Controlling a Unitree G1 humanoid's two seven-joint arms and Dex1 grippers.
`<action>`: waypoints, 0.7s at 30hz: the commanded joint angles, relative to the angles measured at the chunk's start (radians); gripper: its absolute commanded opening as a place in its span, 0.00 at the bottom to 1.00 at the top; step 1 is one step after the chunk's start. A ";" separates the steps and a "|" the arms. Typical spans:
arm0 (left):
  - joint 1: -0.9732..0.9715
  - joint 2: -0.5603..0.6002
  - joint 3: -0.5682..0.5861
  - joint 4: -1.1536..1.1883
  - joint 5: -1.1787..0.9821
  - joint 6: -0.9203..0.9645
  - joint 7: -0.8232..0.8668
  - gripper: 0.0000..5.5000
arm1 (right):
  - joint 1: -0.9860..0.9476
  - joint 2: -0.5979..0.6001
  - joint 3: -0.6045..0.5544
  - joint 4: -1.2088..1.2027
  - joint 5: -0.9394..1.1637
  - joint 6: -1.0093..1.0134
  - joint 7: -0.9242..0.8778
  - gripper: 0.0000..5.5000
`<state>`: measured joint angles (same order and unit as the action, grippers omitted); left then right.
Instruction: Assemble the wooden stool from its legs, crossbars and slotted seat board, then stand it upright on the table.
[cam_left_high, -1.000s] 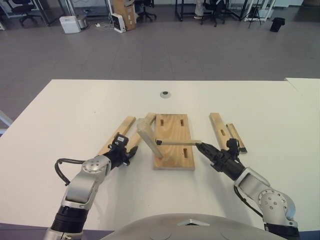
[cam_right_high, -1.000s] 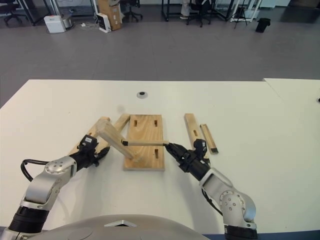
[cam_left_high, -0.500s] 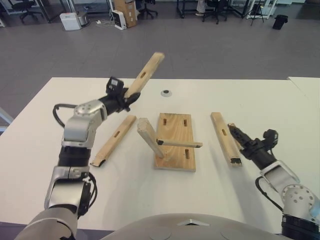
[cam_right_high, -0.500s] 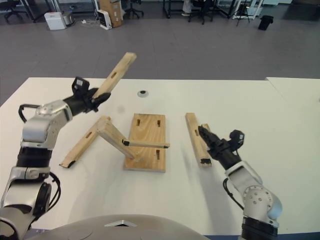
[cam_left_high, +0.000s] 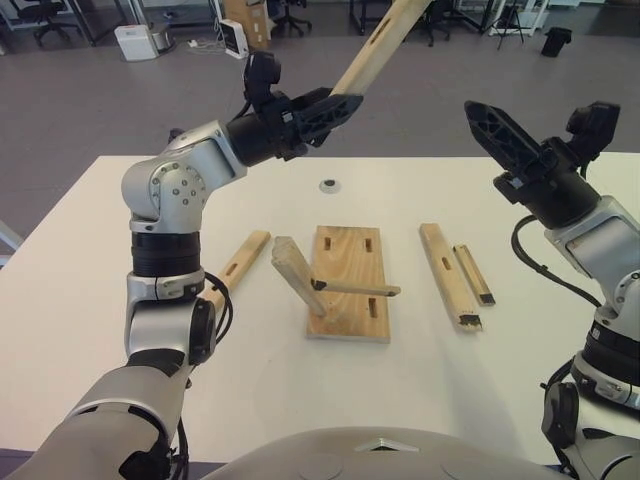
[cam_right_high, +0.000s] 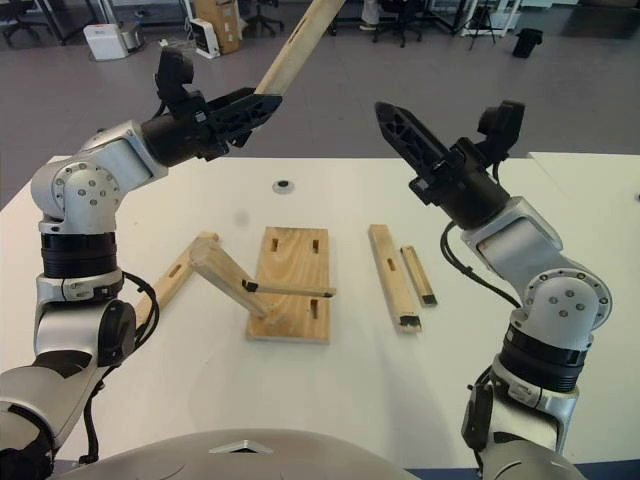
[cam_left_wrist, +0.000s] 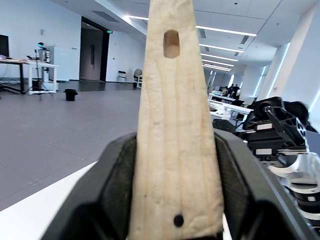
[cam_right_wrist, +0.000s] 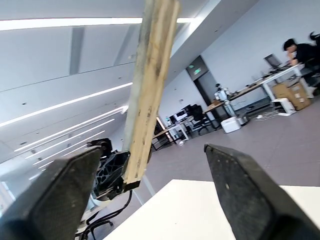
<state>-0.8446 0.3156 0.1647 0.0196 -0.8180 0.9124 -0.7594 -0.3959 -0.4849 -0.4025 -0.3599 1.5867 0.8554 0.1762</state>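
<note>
My left gripper (cam_left_high: 325, 103) is raised high above the table's far side, shut on a slotted wooden leg (cam_left_high: 380, 40) that slants up and away; its fingers (cam_left_wrist: 117, 185) clamp the leg (cam_left_wrist: 175, 150) on both sides. My right gripper (cam_left_high: 478, 112) hangs high on the right, open and empty, its fingers (cam_right_wrist: 60, 195) spread wide. The slotted seat board (cam_left_high: 350, 250) lies flat mid-table. In its front-left slot stands a leg (cam_left_high: 298, 275) with a thin crossbar (cam_left_high: 358, 288) stuck into it. Another leg (cam_left_high: 240, 262) lies to the left. A third leg (cam_left_high: 445, 275) and a short crossbar (cam_left_high: 472, 273) lie to the right.
A small black disc (cam_left_high: 330, 186) sits in the white table (cam_left_high: 120, 330) beyond the seat board. Bare tabletop stretches along the front edge and at both sides. A second table's corner (cam_left_high: 625, 165) shows at the far right.
My left gripper took a leg from the table and swung it high up and rightward. My right gripper let go of the crossbar, moved right, then rose empty.
</note>
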 joint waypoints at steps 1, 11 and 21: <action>0.010 0.001 0.007 -0.044 -0.067 0.058 -0.008 0.38 | -0.052 -0.042 0.019 0.012 0.099 0.011 0.003 0.80; 0.103 0.137 -0.094 -0.117 -0.155 0.186 -0.227 0.38 | -0.152 -0.101 -0.008 0.112 0.293 -0.034 0.017 0.92; 0.108 0.153 -0.127 -0.123 -0.172 0.189 -0.252 0.38 | -0.109 -0.086 0.072 -0.002 0.383 -0.073 -0.078 0.66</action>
<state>-0.7289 0.4547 0.0506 -0.1034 -1.0080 1.0873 -1.0220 -0.5048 -0.5757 -0.3463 -0.3408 1.9349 0.7811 0.1036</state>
